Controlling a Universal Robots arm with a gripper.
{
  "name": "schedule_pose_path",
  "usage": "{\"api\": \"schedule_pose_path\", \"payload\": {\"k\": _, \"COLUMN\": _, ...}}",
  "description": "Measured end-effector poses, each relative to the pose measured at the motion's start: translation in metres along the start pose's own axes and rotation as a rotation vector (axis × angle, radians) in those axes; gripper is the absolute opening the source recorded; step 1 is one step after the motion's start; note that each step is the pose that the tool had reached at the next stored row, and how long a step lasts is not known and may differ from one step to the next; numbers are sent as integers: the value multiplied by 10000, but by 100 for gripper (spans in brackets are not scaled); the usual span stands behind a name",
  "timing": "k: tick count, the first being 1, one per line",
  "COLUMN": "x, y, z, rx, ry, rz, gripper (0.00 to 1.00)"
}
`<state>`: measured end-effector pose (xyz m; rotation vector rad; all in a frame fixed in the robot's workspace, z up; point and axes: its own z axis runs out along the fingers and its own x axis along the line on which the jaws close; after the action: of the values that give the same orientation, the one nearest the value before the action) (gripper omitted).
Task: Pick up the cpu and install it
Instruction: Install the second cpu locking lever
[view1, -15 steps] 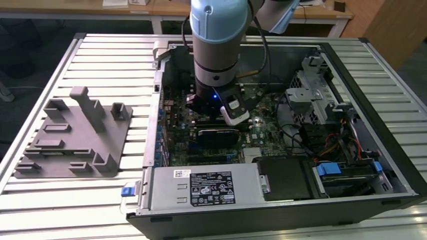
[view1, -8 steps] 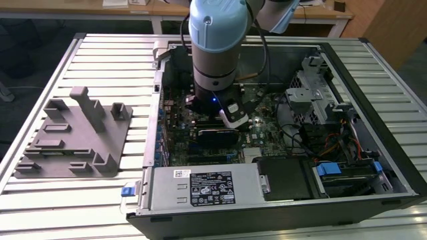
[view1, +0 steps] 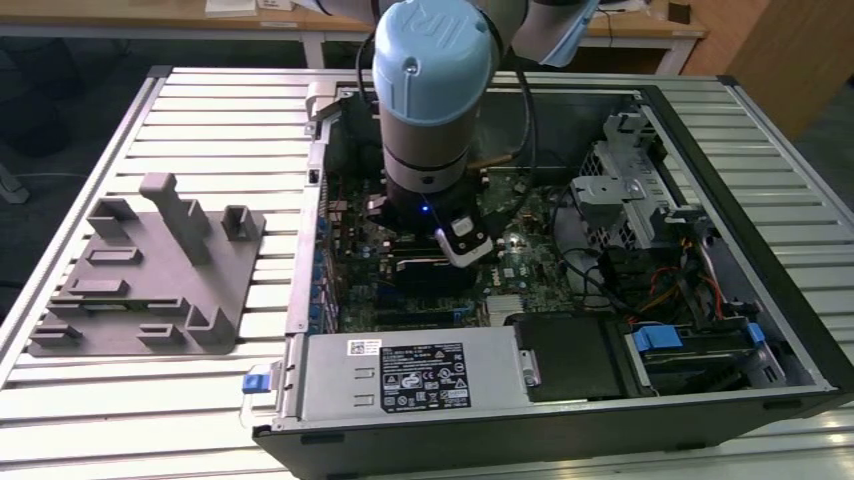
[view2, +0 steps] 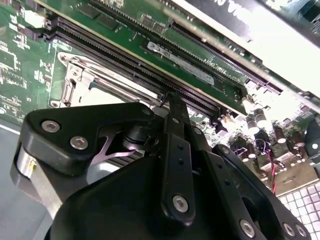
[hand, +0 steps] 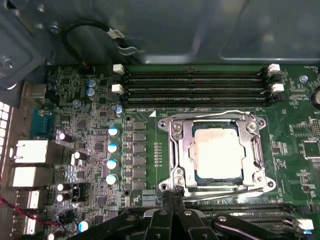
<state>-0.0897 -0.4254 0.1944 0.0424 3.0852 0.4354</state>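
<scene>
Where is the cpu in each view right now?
First wrist view: the cpu lies seated inside the metal socket frame, beside the memory slots.
Second wrist view: probably the pale sliver at the same frame's edge.
Exterior view: the arm stands in front of that part of the motherboard.
Shared landmark: the socket frame.

In the second wrist view, the pincer (view2: 167, 100) hides most of the cpu (view2: 107, 91).

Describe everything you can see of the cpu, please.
In the first wrist view the cpu is a flat square chip with a pale silver-white metal top and a thin darker rim. It lies level inside the metal socket frame on the green motherboard. The hand is beside the frame's corner, not touching the chip.
</scene>
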Motion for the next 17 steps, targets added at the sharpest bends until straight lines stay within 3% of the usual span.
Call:
{"api": "schedule_pose_path", "payload": {"k": 3, "x": 11, "y": -6, "z": 20, "rx": -116, "ry": 7, "rz": -13, "gripper": 11}}
{"api": "schedule_pose_path", "payload": {"k": 5, "x": 15, "y": -8, "z": 28, "rx": -148, "ry": 10, "rz": -19, "gripper": 11}}
{"api": "schedule_pose_path", "payload": {"k": 17, "x": 53, "y": 20, "z": 50, "rx": -156, "ry": 11, "rz": -22, "gripper": 11}}
